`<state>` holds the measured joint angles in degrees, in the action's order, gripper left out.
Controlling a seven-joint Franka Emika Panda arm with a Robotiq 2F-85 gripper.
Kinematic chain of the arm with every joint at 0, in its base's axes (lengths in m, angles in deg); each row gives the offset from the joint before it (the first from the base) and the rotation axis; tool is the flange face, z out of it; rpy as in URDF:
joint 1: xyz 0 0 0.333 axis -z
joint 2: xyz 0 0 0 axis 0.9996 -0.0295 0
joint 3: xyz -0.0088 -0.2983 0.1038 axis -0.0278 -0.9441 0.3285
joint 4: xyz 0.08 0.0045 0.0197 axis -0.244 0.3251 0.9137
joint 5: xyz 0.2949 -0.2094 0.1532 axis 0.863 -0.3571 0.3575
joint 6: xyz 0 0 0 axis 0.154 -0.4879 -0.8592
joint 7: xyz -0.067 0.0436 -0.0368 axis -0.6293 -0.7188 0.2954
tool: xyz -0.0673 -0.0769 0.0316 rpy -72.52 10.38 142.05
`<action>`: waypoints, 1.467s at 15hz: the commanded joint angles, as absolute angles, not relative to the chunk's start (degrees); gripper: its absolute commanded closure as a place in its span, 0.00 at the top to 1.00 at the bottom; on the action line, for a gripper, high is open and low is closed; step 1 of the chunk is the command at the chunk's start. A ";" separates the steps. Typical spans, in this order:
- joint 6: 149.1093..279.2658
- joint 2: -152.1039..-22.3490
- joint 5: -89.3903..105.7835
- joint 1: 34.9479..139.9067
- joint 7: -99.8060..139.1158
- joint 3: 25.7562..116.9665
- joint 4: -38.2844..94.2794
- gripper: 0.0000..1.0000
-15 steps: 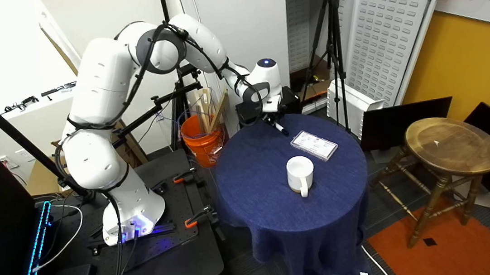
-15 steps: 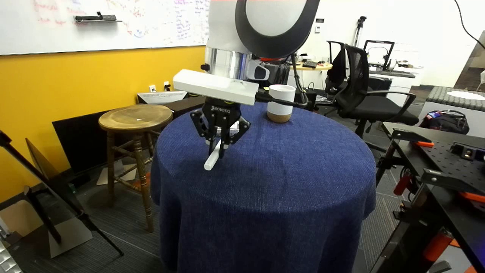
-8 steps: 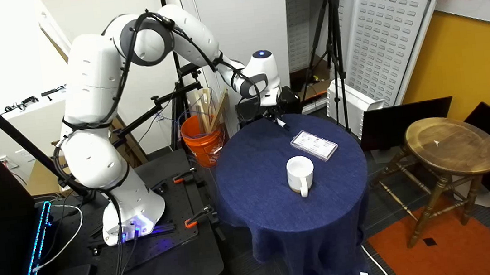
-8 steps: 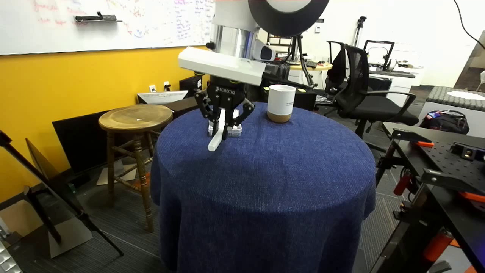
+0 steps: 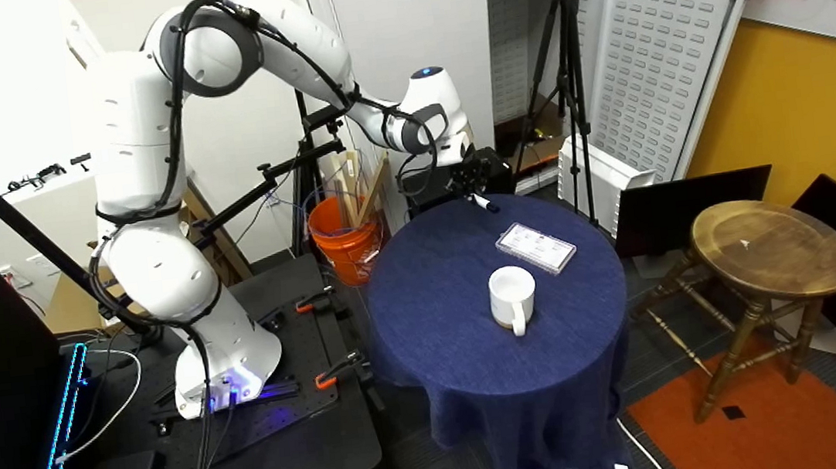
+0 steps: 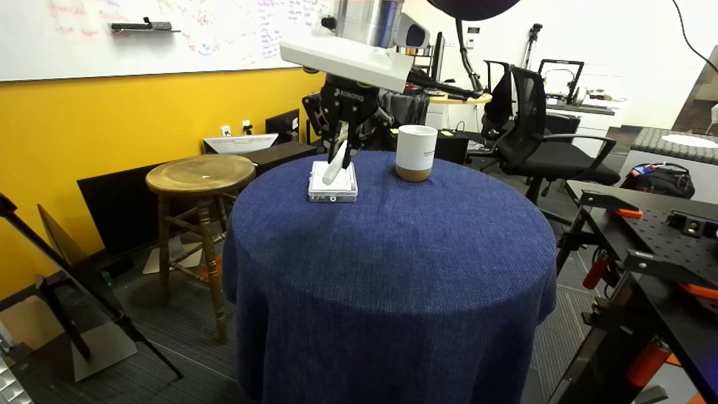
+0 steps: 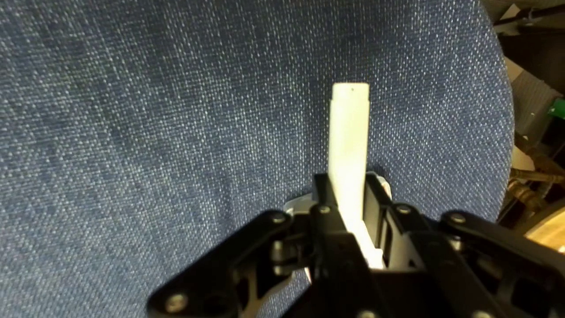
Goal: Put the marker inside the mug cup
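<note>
The marker is a slim white stick [image 6: 335,165] with a dark end that shows in an exterior view [image 5: 483,201]. My gripper [image 6: 340,159] is shut on it and holds it tilted above the dark blue round table [image 6: 426,247]. In the wrist view the marker [image 7: 348,132] sits between the two fingertips [image 7: 346,187], with its white end sticking out past them. The white mug cup [image 5: 511,294] stands upright on the table, apart from the gripper. It also shows in an exterior view with a cork base [image 6: 415,152]. The mug is out of the wrist view.
A flat clear box with a white label [image 5: 536,248] lies on the table near the mug; it also shows in an exterior view [image 6: 332,193], behind the marker. A wooden stool [image 5: 773,248] and an orange bucket [image 5: 348,246] stand beside the table.
My gripper has risen from near the tabletop with the marker in it, with some sideways shift toward the mug's side in an exterior view. The mug and box have not moved.
</note>
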<state>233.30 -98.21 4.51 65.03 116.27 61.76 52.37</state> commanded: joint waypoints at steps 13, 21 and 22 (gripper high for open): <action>207.62 -83.56 -26.75 68.18 146.07 66.47 55.94 0.05; 199.33 -80.08 -31.29 75.56 145.51 71.51 56.25 0.05; 198.92 -79.84 -31.90 76.28 145.51 71.77 56.29 0.05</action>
